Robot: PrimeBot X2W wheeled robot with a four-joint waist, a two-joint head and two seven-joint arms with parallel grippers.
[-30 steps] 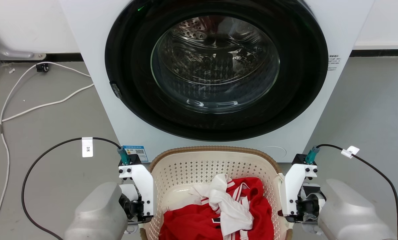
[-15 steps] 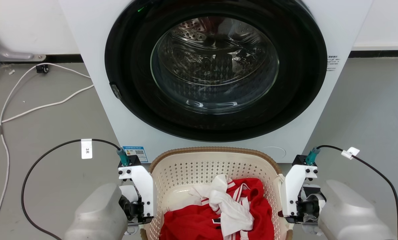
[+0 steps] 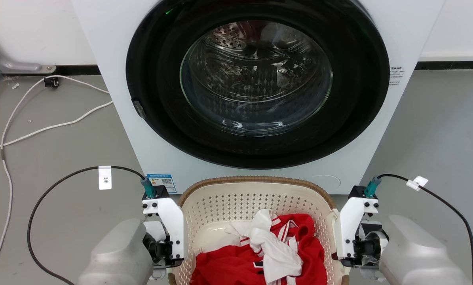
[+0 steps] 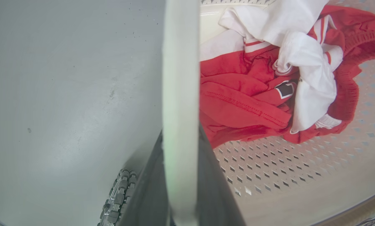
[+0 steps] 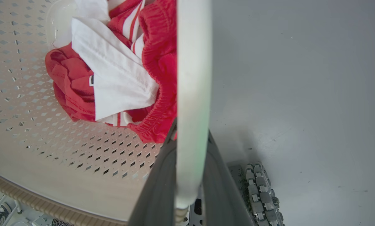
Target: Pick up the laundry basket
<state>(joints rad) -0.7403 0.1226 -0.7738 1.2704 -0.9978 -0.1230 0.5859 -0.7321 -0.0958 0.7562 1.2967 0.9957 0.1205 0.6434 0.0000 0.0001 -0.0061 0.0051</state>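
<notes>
Unmoved, both hands [image 4: 181,138] [image 5: 192,133] clamp laundry basket [image 3: 256,200].

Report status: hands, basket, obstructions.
Left hand shut on laundry basket left handle; right hand on right handle. Red-and-white clothes inside. Washer close ahead.

Forearms [image 3: 117,257] at lower corners were rounded grey shells; wrist brackets [image 3: 172,227] white with black screws [image 3: 156,205]; teal plugs [image 3: 146,187] fed black cables [image 3: 121,167] with white tags [image 3: 104,177]. Fingers [image 4: 145,191] dark grey in wrist views.
</notes>
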